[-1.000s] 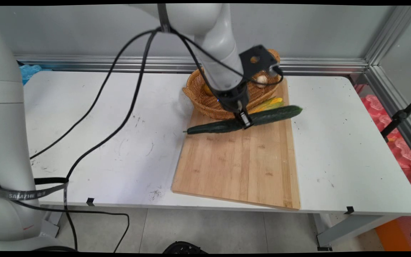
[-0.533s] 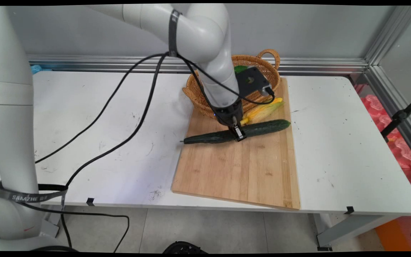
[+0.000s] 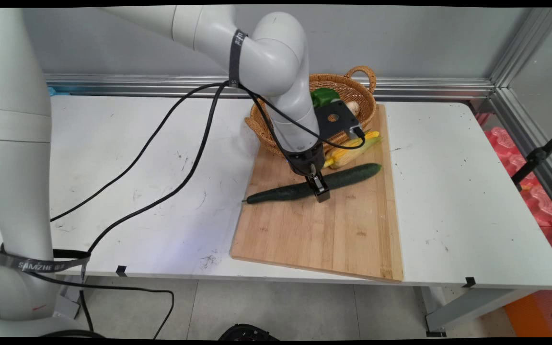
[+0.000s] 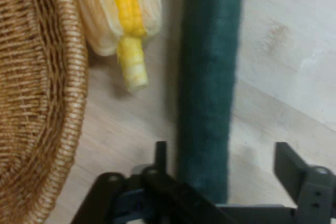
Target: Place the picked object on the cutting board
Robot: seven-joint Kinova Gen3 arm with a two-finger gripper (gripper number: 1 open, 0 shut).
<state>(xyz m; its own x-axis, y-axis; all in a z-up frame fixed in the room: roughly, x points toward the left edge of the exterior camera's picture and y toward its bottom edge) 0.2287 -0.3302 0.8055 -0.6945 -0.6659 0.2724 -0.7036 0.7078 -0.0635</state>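
Lowered since a second ago, the cucumber (image 3: 312, 184) now lies on the cutting board (image 3: 324, 225), nearer the board's far end, its thin tip reaching over the board's left edge toward the bench (image 3: 127, 191). Above its middle, the gripper (image 3: 320, 190) straddles it, and in the hand view the fingers (image 4: 302, 174) stand spread with a gap on one side, released. Just beyond lies a corn cob (image 3: 350, 148), and behind it a wicker basket (image 3: 352, 84) near the bench's far edge.
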